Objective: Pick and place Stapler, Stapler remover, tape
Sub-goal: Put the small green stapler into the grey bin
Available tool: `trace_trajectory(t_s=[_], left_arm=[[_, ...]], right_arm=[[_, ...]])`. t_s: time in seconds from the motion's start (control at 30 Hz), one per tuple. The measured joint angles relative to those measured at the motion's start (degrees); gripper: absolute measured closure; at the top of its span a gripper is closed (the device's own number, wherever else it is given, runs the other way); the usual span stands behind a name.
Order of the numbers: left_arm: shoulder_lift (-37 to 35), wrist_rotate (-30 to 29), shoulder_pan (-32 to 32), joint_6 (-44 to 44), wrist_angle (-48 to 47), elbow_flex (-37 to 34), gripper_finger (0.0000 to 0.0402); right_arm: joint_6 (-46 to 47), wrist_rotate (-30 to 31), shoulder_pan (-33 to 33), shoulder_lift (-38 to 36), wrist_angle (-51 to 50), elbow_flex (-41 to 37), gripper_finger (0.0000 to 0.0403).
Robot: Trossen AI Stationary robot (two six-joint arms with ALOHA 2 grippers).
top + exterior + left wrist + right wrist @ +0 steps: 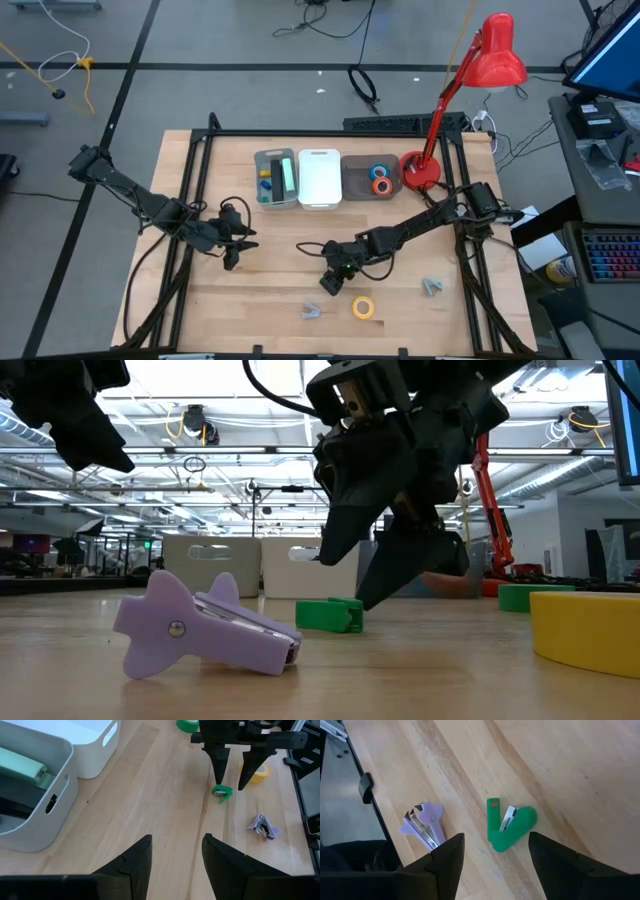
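My right gripper (335, 283) (495, 850) hangs open, fingers pointing down, just above a small green stapler that lies flat on the table with its two arms spread in a V. A purple stapler remover (422, 825) (205, 625) lies on its side close by, and a second purple one (432, 288) is farther right. A yellow tape roll (363, 307) (585, 630) lies flat near the front edge. A green tape roll (525, 597) (187, 725) lies beyond it. Orange and blue tape rolls (381, 178) sit in the right grey bin. My left gripper (232, 262) (177, 855) waits open over bare wood at left.
Three bins stand in a row at the far side: a grey one (277, 180) holding a mint stapler and small coloured items, a white one (319, 178), and a grey one (360, 190) with tape. A red desk lamp (422, 170) stands at far right. Bare wood lies between the arms.
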Motion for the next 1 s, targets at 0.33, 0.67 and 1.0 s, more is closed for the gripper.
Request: trace_trajectory(t_s=[0.33,0.67,1.0], left_arm=[[0.0,-0.3,0.0,0.1,0.0,0.0,0.0229],[0.0,-1.6,0.0,-0.2,0.5,0.0,0.0229],[0.0,-1.7,0.0,-0.2,0.5,0.0,0.0229]], right_arm=[[0.6,4.7,-0.3,0.0,-2.4,0.0,0.0188],[0.6,6.3,-0.4,-0.1,-6.1,0.2,0.0188],[0.7,6.0,-0.8,0.0,-2.9,0.1,0.0188]])
